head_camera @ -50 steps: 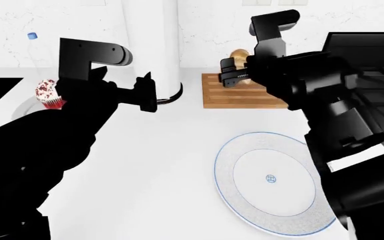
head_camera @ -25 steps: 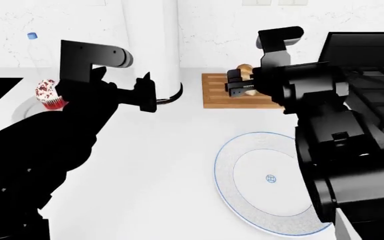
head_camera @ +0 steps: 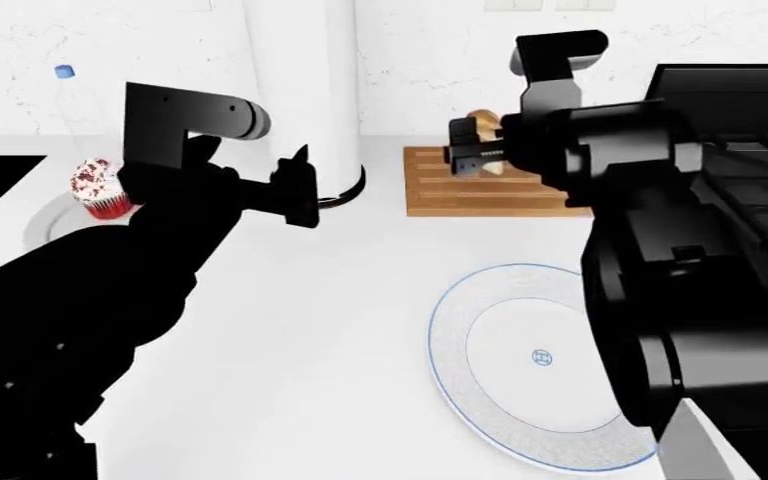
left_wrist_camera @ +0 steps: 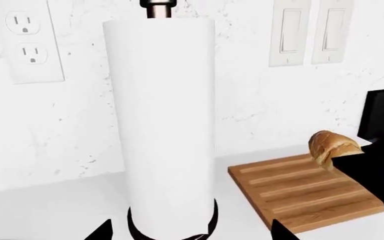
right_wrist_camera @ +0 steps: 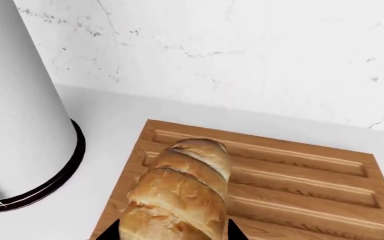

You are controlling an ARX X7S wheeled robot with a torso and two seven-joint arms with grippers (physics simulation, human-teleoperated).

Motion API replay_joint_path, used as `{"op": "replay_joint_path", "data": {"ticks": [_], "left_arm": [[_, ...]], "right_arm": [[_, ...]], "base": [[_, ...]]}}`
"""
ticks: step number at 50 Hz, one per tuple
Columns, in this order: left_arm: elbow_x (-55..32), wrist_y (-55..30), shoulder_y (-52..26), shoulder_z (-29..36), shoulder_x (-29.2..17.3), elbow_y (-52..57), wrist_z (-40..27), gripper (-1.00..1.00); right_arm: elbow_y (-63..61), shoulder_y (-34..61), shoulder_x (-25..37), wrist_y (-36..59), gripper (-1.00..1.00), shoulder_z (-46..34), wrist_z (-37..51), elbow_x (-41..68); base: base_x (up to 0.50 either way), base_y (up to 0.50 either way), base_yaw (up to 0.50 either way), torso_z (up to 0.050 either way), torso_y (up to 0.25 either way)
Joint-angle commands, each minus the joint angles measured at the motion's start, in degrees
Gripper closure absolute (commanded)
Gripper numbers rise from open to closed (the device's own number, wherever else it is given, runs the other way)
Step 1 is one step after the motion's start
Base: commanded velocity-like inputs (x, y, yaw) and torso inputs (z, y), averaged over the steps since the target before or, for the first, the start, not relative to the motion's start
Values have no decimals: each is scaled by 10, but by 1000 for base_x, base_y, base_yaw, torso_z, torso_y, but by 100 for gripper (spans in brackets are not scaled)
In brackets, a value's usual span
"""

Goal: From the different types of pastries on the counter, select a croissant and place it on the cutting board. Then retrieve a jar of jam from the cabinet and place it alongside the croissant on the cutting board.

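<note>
My right gripper is shut on the golden-brown ridged croissant and holds it over the grooved wooden cutting board, near its left end. In the head view the croissant shows just behind the fingers, above the board. The left wrist view also shows the croissant above the board. My left gripper is open and empty, facing the tall white cylinder. The red-wrapped cupcake stands at the far left. The jar of jam is out of view.
A round white blue-rimmed plate lies on the white counter in front of me. The tall white cylinder stands left of the board. A black appliance sits at the right. Wall sockets and switches are behind.
My right gripper has come down a little with the croissant and settled over the cutting board's left part. The left arm has barely moved.
</note>
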Motion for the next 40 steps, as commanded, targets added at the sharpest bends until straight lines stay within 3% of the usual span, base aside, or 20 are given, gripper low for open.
{"op": "replay_joint_path", "data": {"ticks": [1,10,21,40], "left_arm": [[-6,4,1,1,-3,8,5,-100],[-13,16,11,-2,-11,38,11,-100],[-5,21,13,7,-16,55,3,-100],[-27,11,10,-5,-15,52,2,-100]], "right_arm": [[0,8,-10,1,100,7,-13,-17],[0,5,-16,4,100,-22,-27,-14],[0,1,-15,5,100,-42,-25,-13],[0,7,-8,-33,100,-28,11,-14]], "base": [[0,0,0,0,0],[0,0,0,0,0],[0,0,0,10,-225],[0,0,0,0,-1]]}}
